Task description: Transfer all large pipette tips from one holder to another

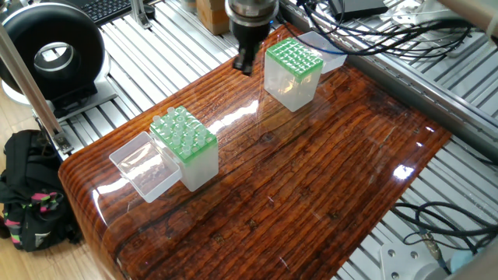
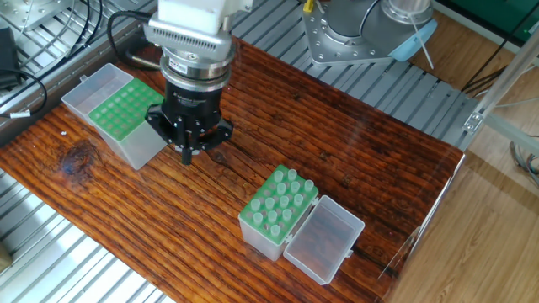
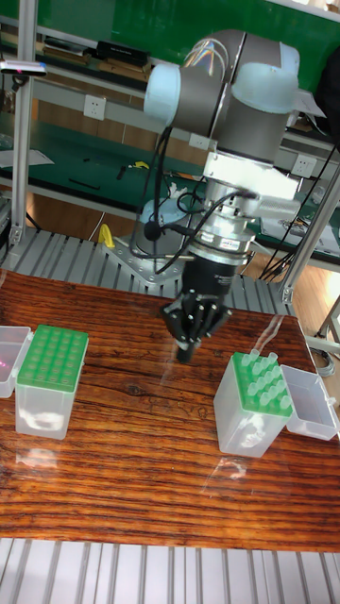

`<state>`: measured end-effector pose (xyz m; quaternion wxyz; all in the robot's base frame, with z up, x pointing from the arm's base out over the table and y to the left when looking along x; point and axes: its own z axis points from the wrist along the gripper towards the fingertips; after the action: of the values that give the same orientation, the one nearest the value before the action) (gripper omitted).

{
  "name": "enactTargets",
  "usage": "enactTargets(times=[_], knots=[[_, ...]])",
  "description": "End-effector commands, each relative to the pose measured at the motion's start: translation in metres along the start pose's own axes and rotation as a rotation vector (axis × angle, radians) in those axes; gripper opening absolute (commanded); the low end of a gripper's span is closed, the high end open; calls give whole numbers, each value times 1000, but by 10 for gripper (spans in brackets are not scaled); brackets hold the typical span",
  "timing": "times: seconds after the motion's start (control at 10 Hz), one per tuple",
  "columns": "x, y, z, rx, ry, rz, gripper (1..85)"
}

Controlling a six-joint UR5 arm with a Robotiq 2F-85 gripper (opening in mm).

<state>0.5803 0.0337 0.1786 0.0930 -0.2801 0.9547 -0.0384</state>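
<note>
Several large pipette tips (image 1: 181, 127) (image 2: 279, 196) (image 3: 262, 369) stand upright in the green rack of a clear holder (image 1: 194, 167) with its lid open. A second holder (image 1: 293, 64) (image 2: 126, 119) (image 3: 52, 378) has a green rack with no tips showing. My gripper (image 1: 245, 67) (image 2: 188, 156) (image 3: 184, 356) hangs over the wood beside this second holder, well apart from the holder with the tips. Its fingers meet at a point and nothing shows between them.
The wooden table top (image 1: 311, 194) sits on aluminium slats. Each holder's clear lid lies open beside it (image 2: 324, 241) (image 2: 95, 87). Cables (image 1: 373, 39) run behind the table. A black round device (image 1: 50, 54) and a bag (image 1: 31, 194) stand off its left end.
</note>
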Motion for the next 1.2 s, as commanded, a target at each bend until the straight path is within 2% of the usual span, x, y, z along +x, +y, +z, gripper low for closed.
enactTargets(times=[0.0, 0.1, 0.2, 0.3, 0.4, 0.5, 0.6, 0.7, 0.8, 0.9, 1.0, 1.1], knots=[[66, 28, -10, -99, 242, -37, 10], [73, 22, -10, -66, 271, -39, 10], [79, 29, -14, -87, 300, -13, 10], [77, 31, -16, -93, 299, -12, 10], [70, 24, -17, -52, 283, 18, 10], [66, 21, -21, -34, 282, 29, 10], [41, 23, -16, -39, 188, 59, 10], [26, 35, -14, -83, 130, 100, 10], [21, 44, -15, -118, 118, 132, 10], [28, 40, -14, -104, 141, 127, 10], [38, 44, -14, -112, 172, 139, 10], [41, 58, -14, -160, 185, 176, 10]])
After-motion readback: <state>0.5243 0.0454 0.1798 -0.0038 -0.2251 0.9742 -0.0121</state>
